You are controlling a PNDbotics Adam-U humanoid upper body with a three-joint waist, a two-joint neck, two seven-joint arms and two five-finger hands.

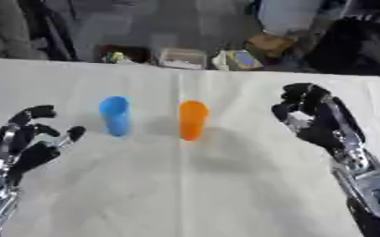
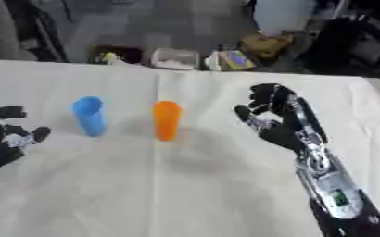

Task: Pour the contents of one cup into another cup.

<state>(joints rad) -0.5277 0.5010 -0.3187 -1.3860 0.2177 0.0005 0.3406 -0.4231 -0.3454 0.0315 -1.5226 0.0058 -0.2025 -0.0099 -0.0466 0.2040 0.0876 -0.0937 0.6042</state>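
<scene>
Left eye view, cups: a blue cup [image 1: 115, 115] and an orange cup [image 1: 193, 120] stand upright near each other but apart on the white tabletop [image 1: 185, 194], blue to the left, orange just right of the cloth's centre crease.
Left eye view, left hand [image 1: 27, 141]: low at the left edge, well apart from the blue cup, fingers [image 1: 39, 111] spread and loosely bent, holding nothing; most of the hand and wrist show here.
Left eye view, right hand [image 1: 315, 118]: raised right of the orange cup, apart from it, fingers curved but open, empty.
Right eye view, cups: same pair, sitting further left in the picture.
Right eye view, left hand: cut by the left edge, only part of it visible.
Right eye view, right hand: forearm [image 2: 331, 190] shows in fuller length, with a small green mark.
</scene>
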